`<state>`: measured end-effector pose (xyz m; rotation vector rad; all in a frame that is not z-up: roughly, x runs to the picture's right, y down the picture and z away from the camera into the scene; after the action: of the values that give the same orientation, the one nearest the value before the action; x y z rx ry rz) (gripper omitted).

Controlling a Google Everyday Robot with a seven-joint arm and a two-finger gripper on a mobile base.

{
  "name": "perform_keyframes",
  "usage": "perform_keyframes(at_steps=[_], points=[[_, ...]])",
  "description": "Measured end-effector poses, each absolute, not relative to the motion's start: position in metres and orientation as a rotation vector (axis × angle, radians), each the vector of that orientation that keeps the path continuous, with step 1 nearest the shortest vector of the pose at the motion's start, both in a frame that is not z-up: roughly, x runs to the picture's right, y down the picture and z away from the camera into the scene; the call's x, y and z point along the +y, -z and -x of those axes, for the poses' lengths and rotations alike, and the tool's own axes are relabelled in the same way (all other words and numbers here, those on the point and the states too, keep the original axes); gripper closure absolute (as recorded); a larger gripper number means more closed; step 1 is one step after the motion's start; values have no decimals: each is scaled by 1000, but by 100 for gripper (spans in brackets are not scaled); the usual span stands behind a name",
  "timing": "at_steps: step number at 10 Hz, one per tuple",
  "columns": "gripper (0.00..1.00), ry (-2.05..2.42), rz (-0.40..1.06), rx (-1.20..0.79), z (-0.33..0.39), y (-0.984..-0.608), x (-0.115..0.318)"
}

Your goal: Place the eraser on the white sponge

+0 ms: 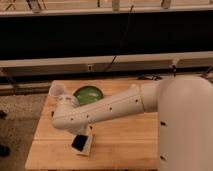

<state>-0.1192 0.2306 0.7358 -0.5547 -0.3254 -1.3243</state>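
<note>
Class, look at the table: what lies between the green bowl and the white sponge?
In the camera view, the robot's arm crosses between green bowl and white sponge; the gripper sits at the sponge's upper edge, by the eraser.

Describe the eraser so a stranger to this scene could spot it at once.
Start at the wooden table and go to its near left part, where the robot's hand hangs below the white arm. The eraser is the small black block, apparently lying on the white sponge, the only black thing, unlike the green bowl and white cup behind.
</note>
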Motion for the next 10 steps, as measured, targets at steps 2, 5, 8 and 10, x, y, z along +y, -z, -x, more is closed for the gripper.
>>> perform_keyframes(at_steps=[2, 5, 8, 10], points=[[47, 1334, 552, -326, 123, -737, 233], [36, 1339, 551, -326, 124, -737, 234], [61, 1344, 548, -327, 123, -737, 235], [83, 1343, 543, -330, 122, -737, 236]])
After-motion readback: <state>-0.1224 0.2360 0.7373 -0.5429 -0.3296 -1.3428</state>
